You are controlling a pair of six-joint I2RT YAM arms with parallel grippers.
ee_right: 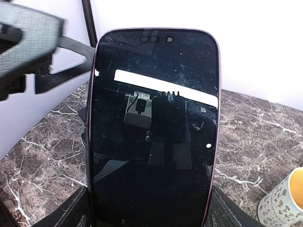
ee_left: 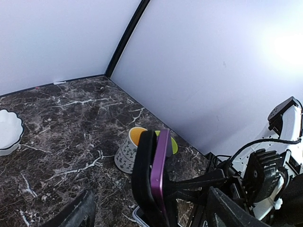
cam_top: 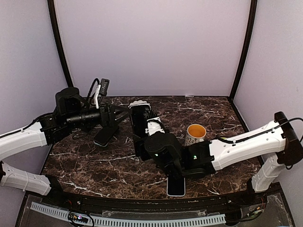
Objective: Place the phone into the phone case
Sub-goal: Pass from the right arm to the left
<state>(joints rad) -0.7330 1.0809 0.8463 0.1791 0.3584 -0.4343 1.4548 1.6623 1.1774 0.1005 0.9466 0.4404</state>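
My right gripper (cam_top: pixel 140 137) is shut on the phone (cam_top: pixel 139 117) and holds it upright above the table's middle. In the right wrist view the phone's dark screen (ee_right: pixel 154 132) with its purple rim fills the frame, and a finger (ee_right: pixel 71 213) shows at each lower corner. From the left wrist I see the phone's purple edge (ee_left: pixel 162 175) with the black phone case (ee_left: pixel 142 170) lying against its back. My left gripper (ee_left: pixel 151 210) is open; its fingers (ee_left: pixel 80 213) stand wide on either side of phone and case without touching them. The left gripper (cam_top: pixel 115 118) sits just left of the phone.
A patterned cup (cam_top: pixel 195 134) with a yellow inside stands right of centre. A white scalloped bowl (ee_left: pixel 8 131) sits near the back wall. A dark flat slab (cam_top: pixel 105 135) lies under the left gripper, and a light-rimmed slab (cam_top: pixel 176 187) lies near the front edge.
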